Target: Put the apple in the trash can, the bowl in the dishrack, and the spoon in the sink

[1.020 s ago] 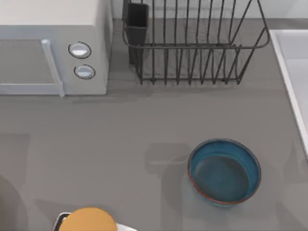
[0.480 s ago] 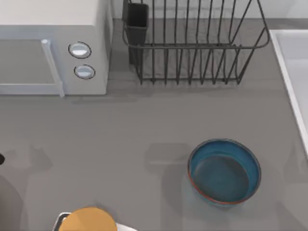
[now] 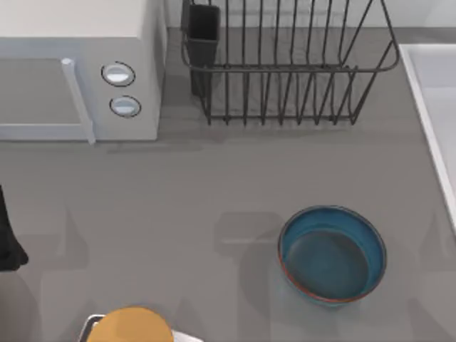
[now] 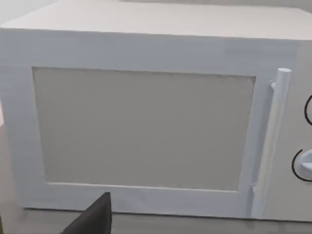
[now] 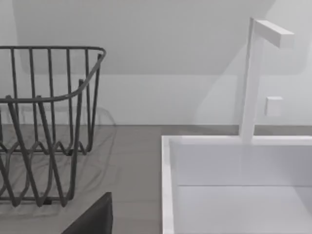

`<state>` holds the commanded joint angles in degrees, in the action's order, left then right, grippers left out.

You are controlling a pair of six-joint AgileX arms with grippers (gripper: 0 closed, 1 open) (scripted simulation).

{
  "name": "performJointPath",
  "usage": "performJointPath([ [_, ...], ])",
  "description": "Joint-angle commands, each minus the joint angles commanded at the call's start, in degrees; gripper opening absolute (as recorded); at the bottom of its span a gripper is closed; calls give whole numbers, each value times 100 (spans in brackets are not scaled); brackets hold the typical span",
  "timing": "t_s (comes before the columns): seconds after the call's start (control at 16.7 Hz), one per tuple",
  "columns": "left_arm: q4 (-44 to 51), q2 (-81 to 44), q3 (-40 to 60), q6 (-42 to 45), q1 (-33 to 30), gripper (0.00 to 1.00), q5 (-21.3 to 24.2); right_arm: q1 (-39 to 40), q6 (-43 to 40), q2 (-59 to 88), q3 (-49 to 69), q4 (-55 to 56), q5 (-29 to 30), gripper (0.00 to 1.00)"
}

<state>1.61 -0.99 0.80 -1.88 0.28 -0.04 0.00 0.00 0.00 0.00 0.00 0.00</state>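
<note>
bowl [image 3: 332, 255] sits upright on the grey surface [image 3: 185, 192], mouth up, at the near right, well apart from everything else. being round it has no long axis to speak of; the open rim faces straight up, which probably leaves its wall free for a pinch from above. the dishrack [image 3: 285, 64] stands at the far side, directly beyond the bowl, with its dark utensil cup [image 3: 202, 35] at its left corner, so the carry looks like a short one away from the near edge. the sink [image 3: 434, 107] lies along the right edge, its rim just right of the rack; the right wrist view shows its basin [image 5: 234, 195] and a tall faucet [image 5: 253, 78] behind it. a white microwave [image 3: 78, 71] fills the far left. an orange-yellow round thing [image 3: 132, 326] lies at the near edge, left of centre.

the left arm [image 3: 8, 239] shows as a dark shape at the left edge, facing the microwave door [image 4: 141, 126]. a dark end effector finger [image 4: 95, 217] is visible in the left wrist view, but i cannot tell how far it is opened or what it holds. the right end effector's finger [image 5: 95, 217] points toward rack and sink; likewise i cannot tell.
</note>
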Motion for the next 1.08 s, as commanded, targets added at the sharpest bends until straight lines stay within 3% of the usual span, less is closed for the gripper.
performJointPath([
  [0.6,-161,99,-80,188,-28,100,4,72,69,190,187,-176,4,100],
  [0.84,-161,99,-80,188,-28,100,4,463,436,1290,1235,-1105,7,100],
  [1.08,-161,99,-80,188,-28,100,4,1048,1024,3344,2815,-2553,-5,100],
])
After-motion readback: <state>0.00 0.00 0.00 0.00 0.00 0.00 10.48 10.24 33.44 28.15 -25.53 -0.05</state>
